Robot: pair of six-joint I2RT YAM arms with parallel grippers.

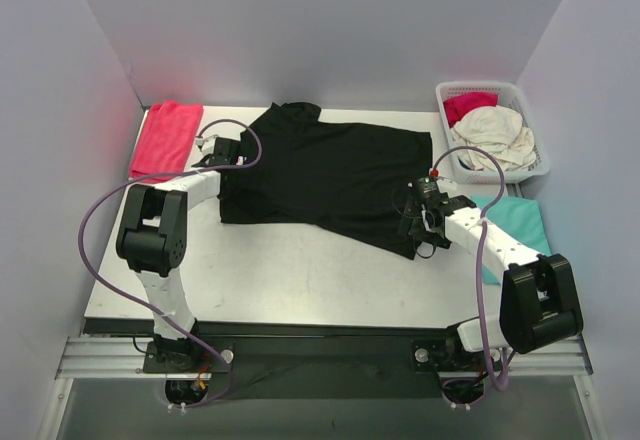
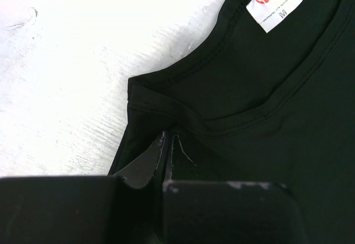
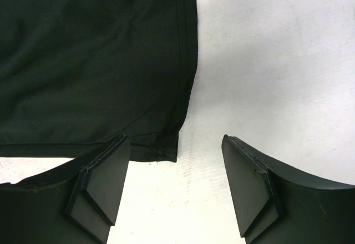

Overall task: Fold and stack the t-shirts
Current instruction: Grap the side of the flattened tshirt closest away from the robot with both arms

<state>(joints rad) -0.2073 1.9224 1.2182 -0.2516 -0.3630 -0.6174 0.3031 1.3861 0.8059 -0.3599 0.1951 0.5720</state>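
A black t-shirt [image 1: 330, 175] lies spread flat on the white table, neck toward the left. My left gripper [image 1: 222, 153] is at its shoulder beside the collar. In the left wrist view the gripper [image 2: 168, 144] is shut, pinching a fold of the black cloth [image 2: 266, 133] just below the collar seam, and the white neck label [image 2: 274, 3] shows. My right gripper [image 1: 415, 222] is at the shirt's hem corner. In the right wrist view it [image 3: 175, 141] is open, and the hem corner [image 3: 161, 144] lies between the jaws, against the left finger [image 3: 102, 180].
A white lattice basket [image 1: 480, 87] at the back right holds a red shirt [image 1: 468, 105] and a cream shirt [image 1: 495, 135]. A teal shirt [image 1: 520, 222] lies flat under the right arm. A red cloth [image 1: 165, 138] lies folded at the back left by the wall.
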